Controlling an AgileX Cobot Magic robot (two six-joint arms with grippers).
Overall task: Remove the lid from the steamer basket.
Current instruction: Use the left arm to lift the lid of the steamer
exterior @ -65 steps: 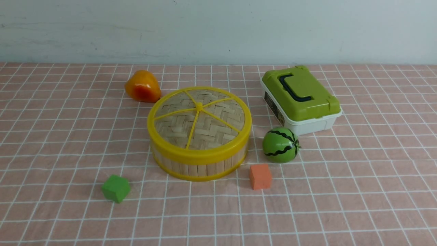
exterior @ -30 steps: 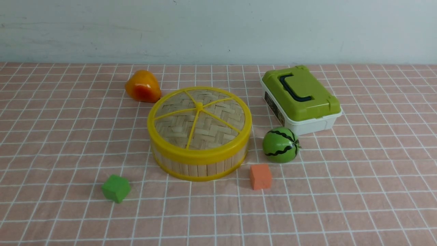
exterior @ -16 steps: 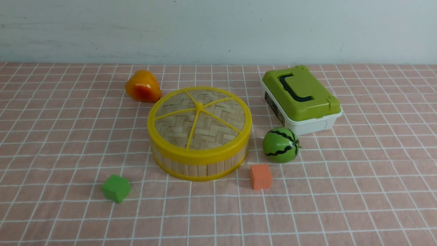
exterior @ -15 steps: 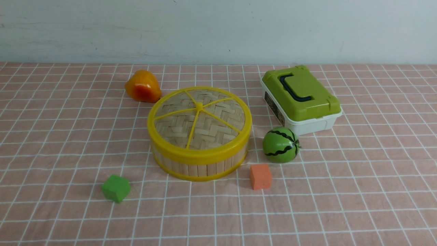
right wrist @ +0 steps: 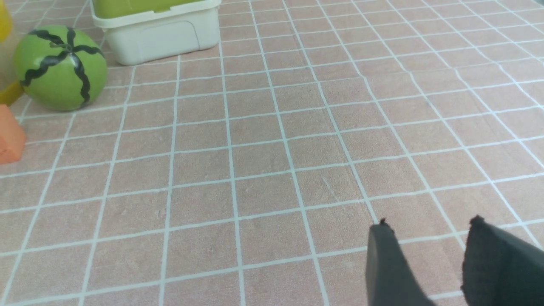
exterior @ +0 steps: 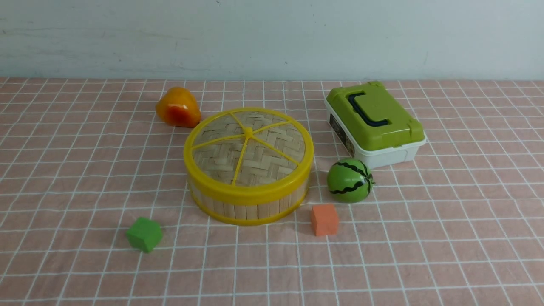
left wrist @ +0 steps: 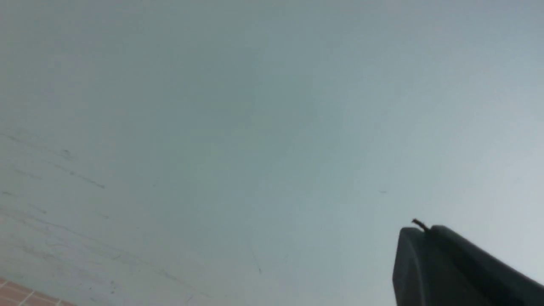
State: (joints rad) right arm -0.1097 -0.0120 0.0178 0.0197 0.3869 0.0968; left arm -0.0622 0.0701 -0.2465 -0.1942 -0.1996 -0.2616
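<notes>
The lid, a woven bamboo disc with a yellow rim, yellow spokes and a small centre knob, sits closed on the steamer basket at the middle of the pink checked cloth. Neither arm shows in the front view. In the left wrist view my left gripper has its fingers pressed together, holds nothing and faces the pale wall. In the right wrist view my right gripper is open and empty, low over bare cloth to the right of the basket. A sliver of the basket's yellow rim shows at that view's edge.
An orange-yellow toy fruit lies behind the basket on the left. A toy watermelon, an orange cube and a white box with a green lid lie on its right. A green cube sits front left.
</notes>
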